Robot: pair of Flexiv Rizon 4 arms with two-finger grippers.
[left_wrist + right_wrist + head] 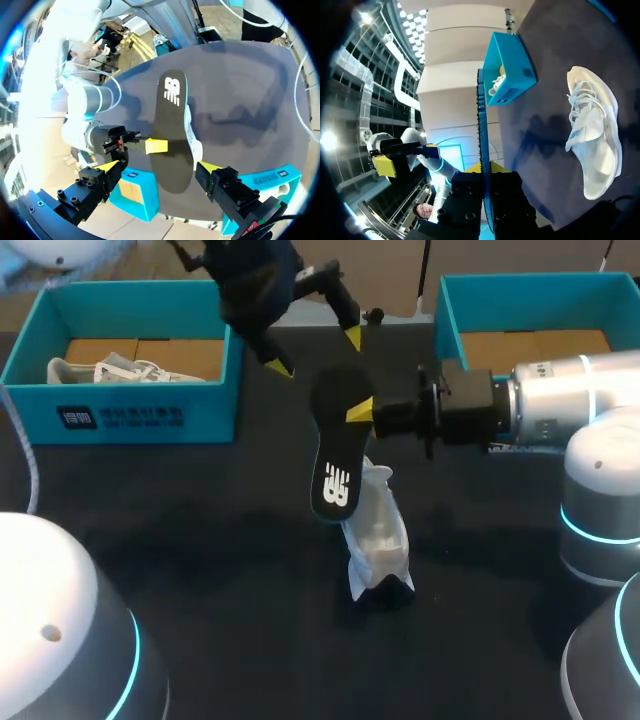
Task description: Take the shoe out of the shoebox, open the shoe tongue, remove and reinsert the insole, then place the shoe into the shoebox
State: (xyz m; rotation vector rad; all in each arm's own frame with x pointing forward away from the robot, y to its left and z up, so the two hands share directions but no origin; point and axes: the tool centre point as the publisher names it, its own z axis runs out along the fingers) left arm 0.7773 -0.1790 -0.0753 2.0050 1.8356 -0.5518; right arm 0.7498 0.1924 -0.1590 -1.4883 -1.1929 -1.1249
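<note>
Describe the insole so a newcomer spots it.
In the middle of the black table lies a white shoe. Over it, the right gripper holds the insole: flat, black, white logo at one end, unlike the bulky white shoe.

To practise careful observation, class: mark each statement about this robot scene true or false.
1. The right gripper holds the black insole. True.
2. The shoe beneath the insole lies inside a shoebox. False: it lies on the table.
3. The left gripper also grips the insole. False: it is open and apart from it.
4. The left shoebox holds a second shoe. True.
</note>
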